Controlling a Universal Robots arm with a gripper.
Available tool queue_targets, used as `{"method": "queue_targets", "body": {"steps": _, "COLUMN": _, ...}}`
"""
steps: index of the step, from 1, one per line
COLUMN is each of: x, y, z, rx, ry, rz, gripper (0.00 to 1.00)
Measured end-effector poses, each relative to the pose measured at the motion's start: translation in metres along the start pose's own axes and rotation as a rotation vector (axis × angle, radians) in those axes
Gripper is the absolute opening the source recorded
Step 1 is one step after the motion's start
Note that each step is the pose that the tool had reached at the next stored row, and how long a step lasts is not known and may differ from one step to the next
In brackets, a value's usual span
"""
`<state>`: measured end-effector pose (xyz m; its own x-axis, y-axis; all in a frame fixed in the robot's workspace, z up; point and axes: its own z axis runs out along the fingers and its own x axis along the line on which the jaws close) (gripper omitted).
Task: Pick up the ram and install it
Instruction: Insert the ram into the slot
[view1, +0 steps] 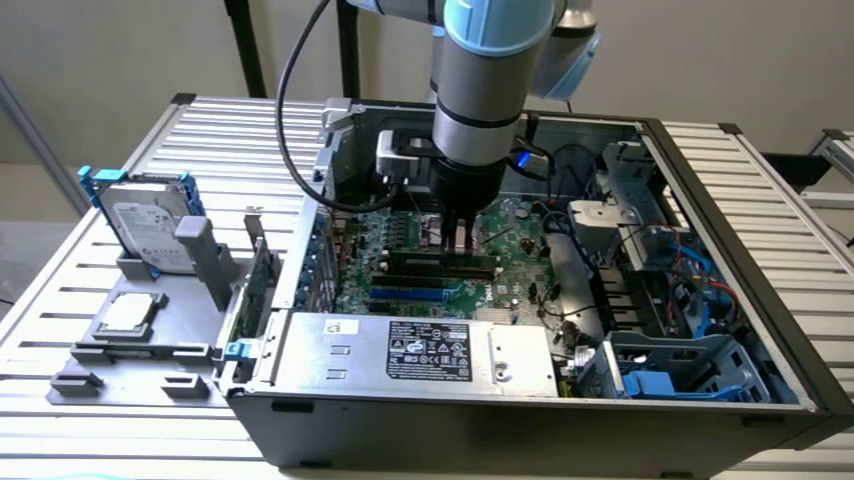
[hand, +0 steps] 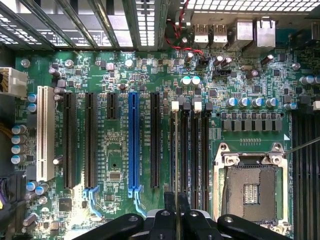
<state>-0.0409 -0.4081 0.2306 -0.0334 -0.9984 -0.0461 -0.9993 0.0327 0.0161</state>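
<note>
My gripper (view1: 461, 248) reaches down into the open computer case (view1: 747, 300), over the black memory slots of the green motherboard (view1: 514, 225). The ram (view1: 424, 262) stands on edge along one of those slots, dark chips facing outward. In the wrist view the ram (hand: 176, 150) is a thin edge-on line running down the slot with the white clip, beside the other black slots (hand: 195, 150). My gripper (hand: 176, 202) is shut on that edge, with its two black fingers (hand: 169, 205) close on either side. I cannot tell how deep the ram sits in the slot.
A silver power supply (view1: 414, 350) fills the case's near side, and drive bays with blue cables (view1: 667, 300) stand at the exterior view's right. The empty CPU socket (hand: 250, 190) lies beside the memory slots. Outside, a grey fixture (view1: 107, 350) holds a hard drive (view1: 147, 232) and a CPU chip (view1: 127, 312).
</note>
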Motion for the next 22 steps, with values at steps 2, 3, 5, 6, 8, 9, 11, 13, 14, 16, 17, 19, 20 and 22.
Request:
{"method": "queue_targets", "body": {"steps": 2, "x": 0.0, "y": 0.0, "z": 0.0003, "rx": 0.0, "ry": 0.0, "rz": 0.0, "gripper": 0.13}}
{"method": "queue_targets", "body": {"steps": 3, "x": -0.0001, "y": 0.0001, "z": 0.0005, "rx": 0.0, "ry": 0.0, "rz": 0.0, "gripper": 0.13}}
{"method": "queue_targets", "body": {"steps": 5, "x": -0.0002, "y": 0.0004, "z": 0.0008, "rx": 0.0, "ry": 0.0, "rz": 0.0, "gripper": 0.13}}
{"method": "queue_targets", "body": {"steps": 6, "x": -0.0003, "y": 0.0005, "z": 0.001, "rx": 0.0, "ry": -0.0001, "rz": 0.0, "gripper": 0.13}}
{"method": "queue_targets", "body": {"steps": 8, "x": -0.0006, "y": 0.0007, "z": 0.0013, "rx": 0.0, "ry": -0.0001, "rz": 0.0, "gripper": 0.13}}
{"method": "queue_targets", "body": {"steps": 9, "x": -0.0008, "y": 0.0007, "z": 0.0014, "rx": 0.0001, "ry": -0.0001, "rz": 0.0, "gripper": 0.13}}
{"method": "queue_targets", "body": {"steps": 11, "x": -0.001, "y": 0.0008, "z": 0.0017, "rx": 0.0, "ry": 0.0002, "rz": 0.0, "gripper": 0.13}}
{"method": "queue_targets", "body": {"steps": 13, "x": -0.001, "y": 0.0008, "z": 0.0022, "rx": 0.0, "ry": 0.0002, "rz": 0.0, "gripper": 0.13}}
{"method": "queue_targets", "body": {"steps": 14, "x": -0.0011, "y": 0.0008, "z": 0.0025, "rx": 0.0001, "ry": 0.0, "rz": 0.0, "gripper": 0.13}}
{"method": "queue_targets", "body": {"steps": 16, "x": -0.0013, "y": 0.0007, "z": 0.0031, "rx": 0.0001, "ry": 0.0, "rz": 0.0, "gripper": 0.13}}
{"method": "queue_targets", "body": {"steps": 17, "x": -0.0014, "y": 0.0007, "z": 0.0034, "rx": 0.0, "ry": 0.0001, "rz": 0.0, "gripper": 0.13}}
{"method": "queue_targets", "body": {"steps": 19, "x": -0.0017, "y": 0.0008, "z": 0.0038, "rx": 0.0, "ry": -0.0001, "rz": 0.0, "gripper": 0.13}}
{"method": "queue_targets", "body": {"steps": 20, "x": -0.0019, "y": 0.0008, "z": 0.0039, "rx": 0.0, "ry": -0.0001, "rz": 0.0, "gripper": 0.13}}
{"method": "queue_targets", "body": {"steps": 22, "x": -0.0022, "y": 0.0008, "z": 0.0041, "rx": 0.0, "ry": 0.0, "rz": 0.0, "gripper": 0.13}}
